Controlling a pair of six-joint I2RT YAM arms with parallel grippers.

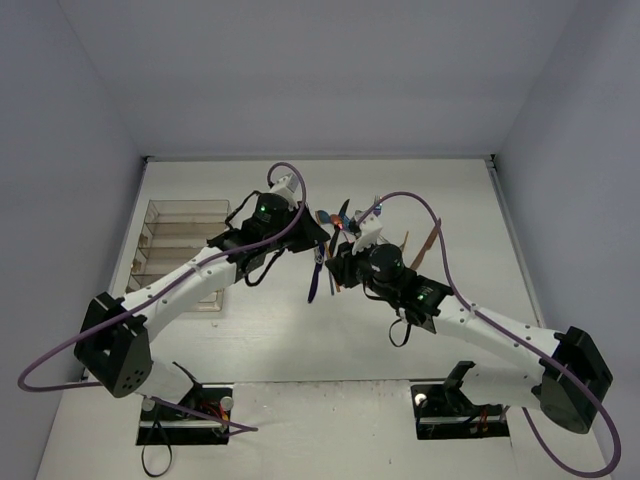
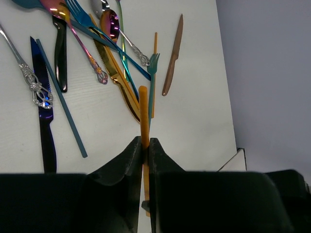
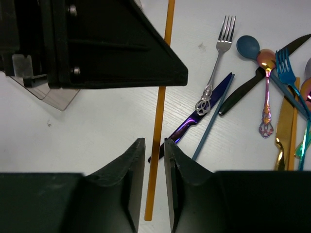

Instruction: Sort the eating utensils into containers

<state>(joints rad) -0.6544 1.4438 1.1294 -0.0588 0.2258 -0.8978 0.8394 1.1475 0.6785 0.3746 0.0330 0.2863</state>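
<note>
Left pincer point(image 2: 145, 143) is clenched tight on the orange chopstick point(image 2: 143, 109), right near the utensil pile point(image 2: 104, 57). Right pincer point(image 3: 154, 148) looks released, jaws loosely straddling that same chopstick.

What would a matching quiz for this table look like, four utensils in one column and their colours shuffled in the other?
Utensils:
1 ornate-handled fork
2 knife lying apart
3 chopstick in the left hand
4 round-bowled spoon

Colours:
a copper
b dark blue
c silver
d orange

Pairs: 1-c, 2-a, 3-d, 4-b
</note>
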